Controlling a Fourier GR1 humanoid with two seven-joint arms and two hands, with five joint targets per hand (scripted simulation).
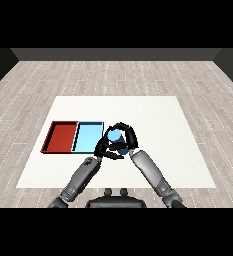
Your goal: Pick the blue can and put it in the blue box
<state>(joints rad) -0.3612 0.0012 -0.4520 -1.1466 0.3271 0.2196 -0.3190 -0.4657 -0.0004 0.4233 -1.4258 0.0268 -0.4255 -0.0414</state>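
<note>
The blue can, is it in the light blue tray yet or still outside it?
Outside. The blue can is beside the light blue tray, right of its edge, with the right hand curled round it.

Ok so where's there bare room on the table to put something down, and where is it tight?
The table is bare on its whole right side and along the far edge behind the trays. The red tray and light blue tray both hold nothing. It is crowded just right of the blue tray, where the left hand and right hand close around the blue can.
</note>
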